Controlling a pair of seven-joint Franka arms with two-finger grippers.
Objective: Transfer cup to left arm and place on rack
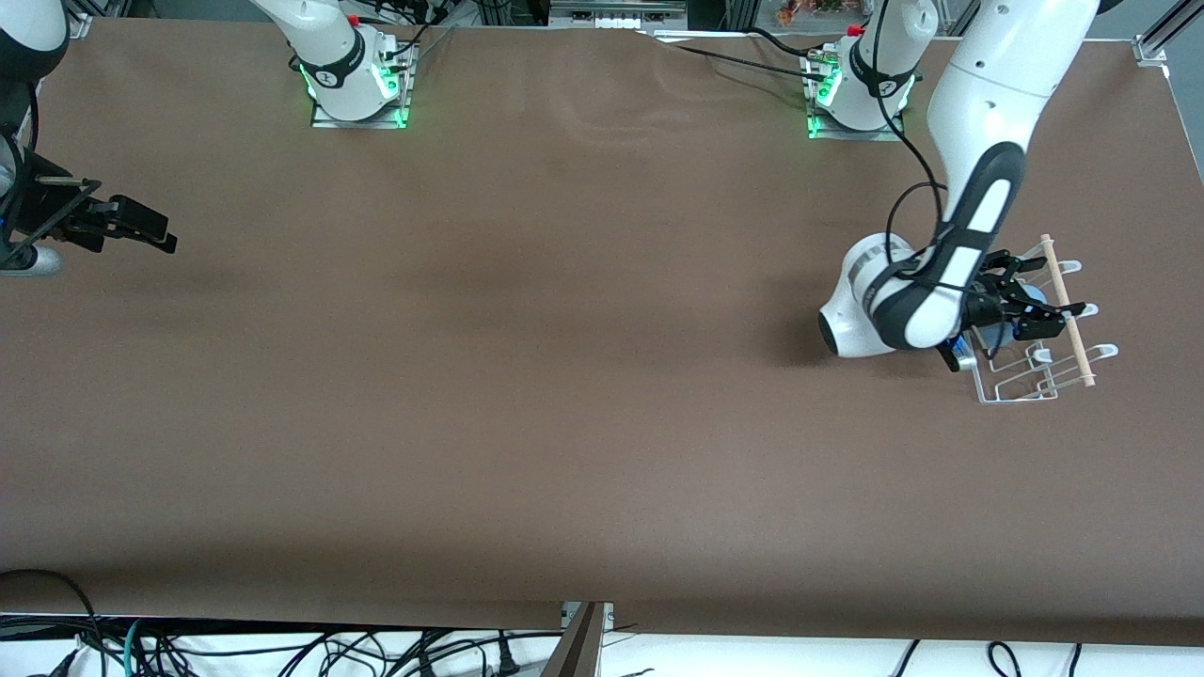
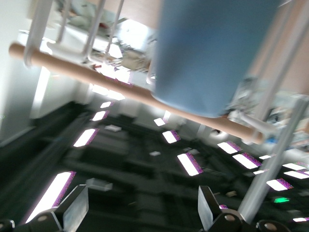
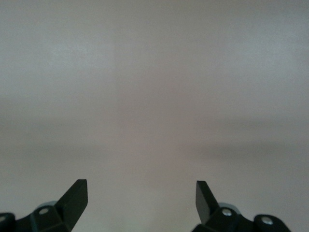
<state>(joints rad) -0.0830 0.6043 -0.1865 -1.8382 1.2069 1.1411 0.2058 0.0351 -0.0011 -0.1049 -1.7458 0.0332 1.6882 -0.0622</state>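
The light-blue cup [image 1: 1000, 333] sits on the white wire rack [image 1: 1011, 390] at the left arm's end of the table, mostly hidden by the left arm's hand. In the left wrist view the cup [image 2: 212, 53] hangs among the rack's wires [image 2: 270, 164], against the wooden dowel [image 2: 96, 77]. My left gripper [image 1: 1030, 315] is at the rack, open and empty [image 2: 142, 198], its fingers apart from the cup. My right gripper [image 1: 155, 233] waits over the right arm's end of the table, open and empty [image 3: 141, 186].
The wooden dowel [image 1: 1072, 324] runs across the rack on its side away from the left arm's hand. The brown table [image 1: 564, 376] stretches between the two arms. Both arm bases stand along the table's edge farthest from the front camera.
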